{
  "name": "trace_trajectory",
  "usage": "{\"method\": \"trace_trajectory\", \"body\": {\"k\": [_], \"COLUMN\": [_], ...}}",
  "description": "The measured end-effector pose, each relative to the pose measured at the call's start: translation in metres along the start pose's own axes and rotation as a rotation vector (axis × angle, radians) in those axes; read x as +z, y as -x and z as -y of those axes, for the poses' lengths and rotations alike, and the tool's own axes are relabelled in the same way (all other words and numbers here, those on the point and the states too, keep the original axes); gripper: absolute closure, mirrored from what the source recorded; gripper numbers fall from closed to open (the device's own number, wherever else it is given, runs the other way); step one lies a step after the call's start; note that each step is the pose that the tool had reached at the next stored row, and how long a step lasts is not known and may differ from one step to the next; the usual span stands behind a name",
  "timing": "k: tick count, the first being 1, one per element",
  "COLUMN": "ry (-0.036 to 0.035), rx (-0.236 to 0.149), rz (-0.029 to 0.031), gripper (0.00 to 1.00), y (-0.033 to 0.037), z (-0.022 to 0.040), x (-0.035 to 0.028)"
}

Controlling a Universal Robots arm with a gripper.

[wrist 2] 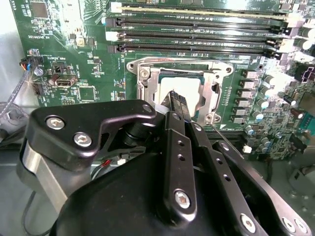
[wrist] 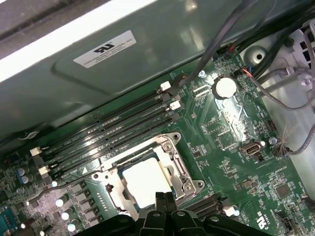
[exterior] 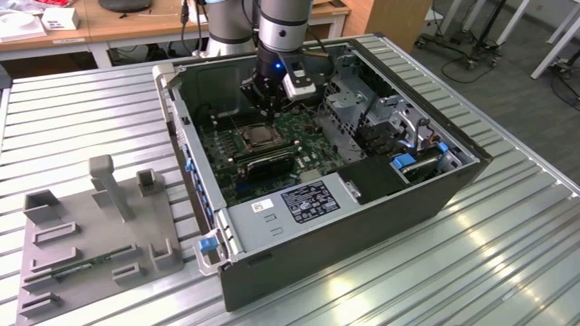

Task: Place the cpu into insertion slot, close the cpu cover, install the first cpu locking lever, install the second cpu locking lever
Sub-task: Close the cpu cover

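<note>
Your open computer case (exterior: 363, 224) fills the middle of the exterior view; the arm (exterior: 282, 27) drops in from the top edge; memory slots (wrist: 108, 130) run beside the cover (wrist: 173, 162), which lies flat around the seated cpu (wrist: 145, 181); the gripper (wrist 2: 180, 104) stands at the cover's edge, jaws pinched together, empty.

cpu (wrist: 146, 181): silvery, flat in insertion slot (wrist: 170, 139) | cpu cover (wrist: 178, 168): down, framing cpu

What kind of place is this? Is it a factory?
More likely a robotics lab or workshop: a robot arm reaches into an open computer case on a ribbed metal table, with wooden desks and wheeled stands behind.
</note>
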State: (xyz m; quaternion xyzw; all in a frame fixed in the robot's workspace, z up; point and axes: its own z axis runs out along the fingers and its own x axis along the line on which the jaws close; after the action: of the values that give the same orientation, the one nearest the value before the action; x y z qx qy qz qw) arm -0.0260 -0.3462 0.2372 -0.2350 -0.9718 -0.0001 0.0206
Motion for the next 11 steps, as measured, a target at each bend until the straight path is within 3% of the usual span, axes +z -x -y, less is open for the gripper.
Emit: {"method": "trace_trajectory", "body": {"k": [11], "ry": [-0.0046], "rx": [-0.129], "rz": [0.0024], "gripper": [0.89], "y": [0.0000], "z": [0.0000], "x": [0.0000]}}
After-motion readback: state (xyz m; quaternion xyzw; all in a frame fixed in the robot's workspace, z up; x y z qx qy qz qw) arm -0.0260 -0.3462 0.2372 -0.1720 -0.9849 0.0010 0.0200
